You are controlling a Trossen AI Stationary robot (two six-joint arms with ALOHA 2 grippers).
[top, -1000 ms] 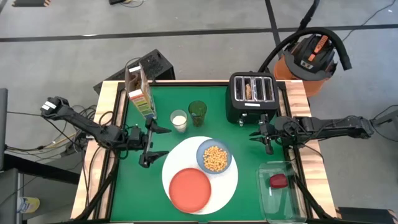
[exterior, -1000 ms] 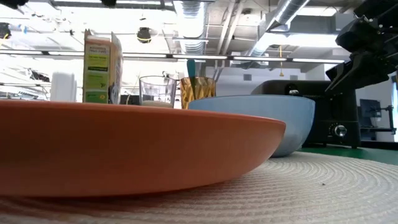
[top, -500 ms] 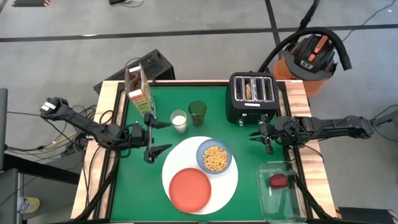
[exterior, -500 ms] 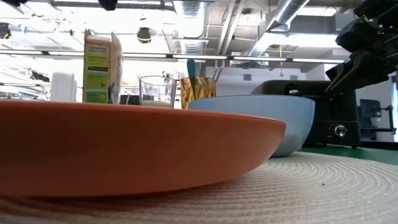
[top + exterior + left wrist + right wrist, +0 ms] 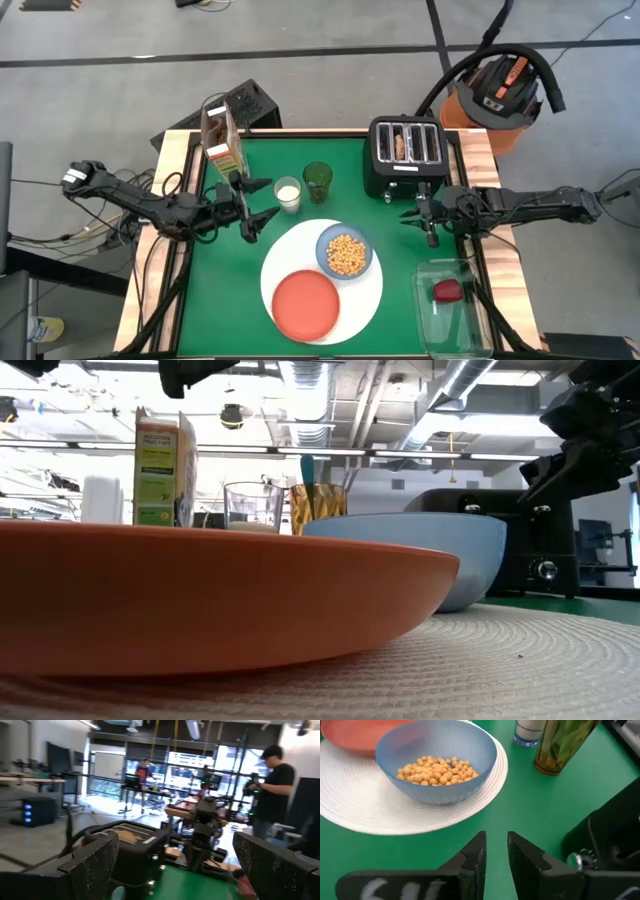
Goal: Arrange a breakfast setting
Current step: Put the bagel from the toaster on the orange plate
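Note:
The large round white placemat (image 5: 362, 297) lies at the near middle of the green table. The orange-red plate (image 5: 305, 305) and the light-blue bowl (image 5: 345, 252), which holds cereal, sit on it. The spoon's blue handle (image 5: 307, 470) sticks up out of the amber-green glass (image 5: 318, 182). My left gripper (image 5: 262, 200) is open and empty, above the table just left of the milk glass (image 5: 288, 194). My right gripper (image 5: 412, 220) waits in front of the toaster, empty, its fingers (image 5: 475, 855) nearly together, pointing toward the bowl (image 5: 437, 762).
A black toaster (image 5: 405, 155) stands at the far right. A cereal carton (image 5: 225, 150) stands at the far left. A clear container (image 5: 450, 305) with a red thing inside sits at the near right. A person (image 5: 270, 790) stands beyond the table.
My left gripper has gone toward the table's far edge, closer to the milk glass, and has come into the top of the low view. The plate, bowl and glasses have stayed put.

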